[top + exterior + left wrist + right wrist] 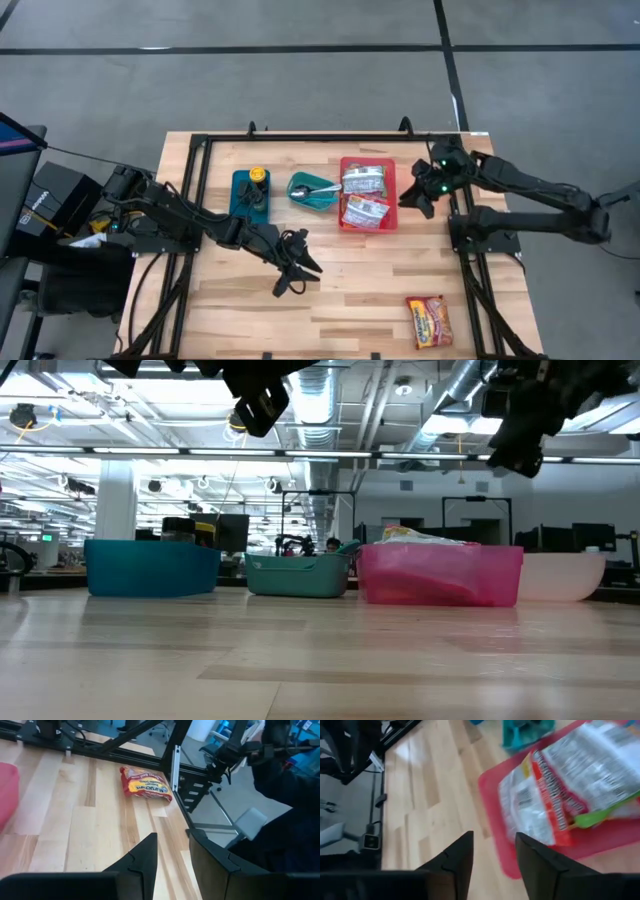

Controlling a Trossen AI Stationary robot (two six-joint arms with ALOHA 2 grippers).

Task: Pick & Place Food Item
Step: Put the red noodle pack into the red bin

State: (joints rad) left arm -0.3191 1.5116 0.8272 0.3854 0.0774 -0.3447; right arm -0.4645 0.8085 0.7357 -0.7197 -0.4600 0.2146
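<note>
A red and yellow noodle packet lies flat on the table near its near right corner; it also shows in the left wrist view. A red tray at the table's far middle holds noodle packets, seen also in the right wrist view. My left gripper is open and empty above the table's middle, pointing toward the lone packet. My right gripper is open and empty, raised just right of the red tray.
A teal bowl with a spoon and a teal bin with a yellow-capped item stand left of the red tray. A black metal frame borders the table. Bare wood lies between my left gripper and the lone packet.
</note>
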